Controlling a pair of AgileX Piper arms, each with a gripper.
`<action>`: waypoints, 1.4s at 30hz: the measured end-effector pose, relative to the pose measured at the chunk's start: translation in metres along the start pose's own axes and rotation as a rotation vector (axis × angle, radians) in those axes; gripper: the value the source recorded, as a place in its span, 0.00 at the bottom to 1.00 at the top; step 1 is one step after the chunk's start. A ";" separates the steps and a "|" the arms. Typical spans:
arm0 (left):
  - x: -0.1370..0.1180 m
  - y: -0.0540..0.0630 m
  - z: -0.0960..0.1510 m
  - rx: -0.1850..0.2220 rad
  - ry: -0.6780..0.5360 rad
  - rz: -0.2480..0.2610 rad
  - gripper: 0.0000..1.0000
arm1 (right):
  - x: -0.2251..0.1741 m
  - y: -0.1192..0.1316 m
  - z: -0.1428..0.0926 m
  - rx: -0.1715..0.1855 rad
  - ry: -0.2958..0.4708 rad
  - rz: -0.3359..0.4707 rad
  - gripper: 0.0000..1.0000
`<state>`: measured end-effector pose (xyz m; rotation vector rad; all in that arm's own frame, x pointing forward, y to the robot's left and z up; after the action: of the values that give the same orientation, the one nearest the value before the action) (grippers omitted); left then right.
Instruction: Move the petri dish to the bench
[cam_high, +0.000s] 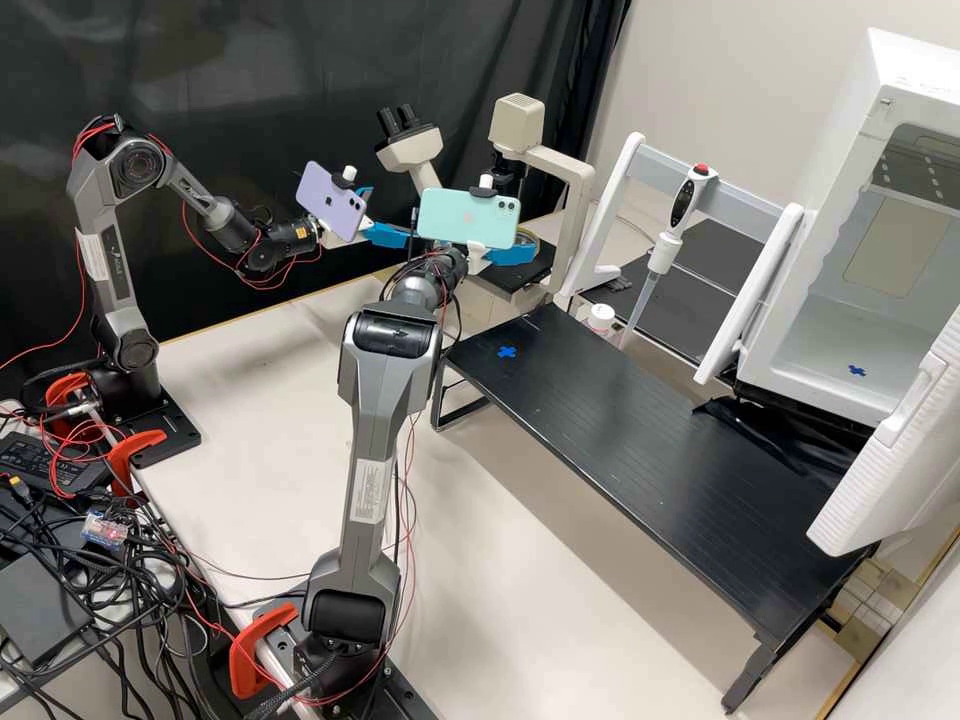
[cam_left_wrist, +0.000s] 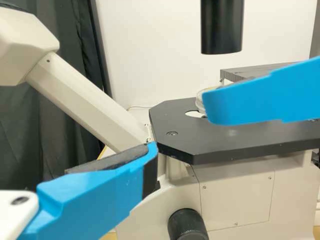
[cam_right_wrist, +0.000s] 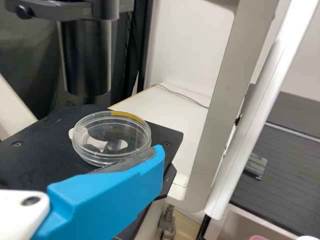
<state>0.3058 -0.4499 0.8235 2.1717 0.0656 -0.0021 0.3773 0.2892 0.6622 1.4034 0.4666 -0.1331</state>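
Petri dish (cam_right_wrist: 112, 136): since it's thin-walled, I'd squeeze its rim gently, level.
Right gripper (cam_high: 524, 249), upper centre: spread.
Left gripper (cam_high: 392, 228): spread.

Here's your black bench (cam_high: 640, 430), centre to lower right, blue cross (cam_high: 507, 352) at its upper-left end; your microscope stage (cam_right_wrist: 40, 142), upper middle, carries the petri dish (cam_right_wrist: 112, 136).

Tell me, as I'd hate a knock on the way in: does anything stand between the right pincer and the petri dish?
Nothing visible does: its blue finger looks close beside the petri dish. The microscope's black tube hangs beyond, not between.
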 end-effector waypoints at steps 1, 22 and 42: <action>0.000 0.000 0.000 0.000 0.000 0.000 1.00 | 0.003 -0.001 0.000 0.003 -0.004 0.001 1.00; 0.000 0.000 0.000 0.000 0.000 0.000 1.00 | 0.040 -0.021 -0.003 -0.003 -0.055 0.059 1.00; 0.000 0.000 0.000 0.000 0.000 0.000 1.00 | 0.063 -0.042 0.009 0.065 -0.139 0.050 1.00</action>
<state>0.3058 -0.4499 0.8235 2.1717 0.0656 -0.0021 0.4209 0.2841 0.6002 1.4572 0.3138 -0.2053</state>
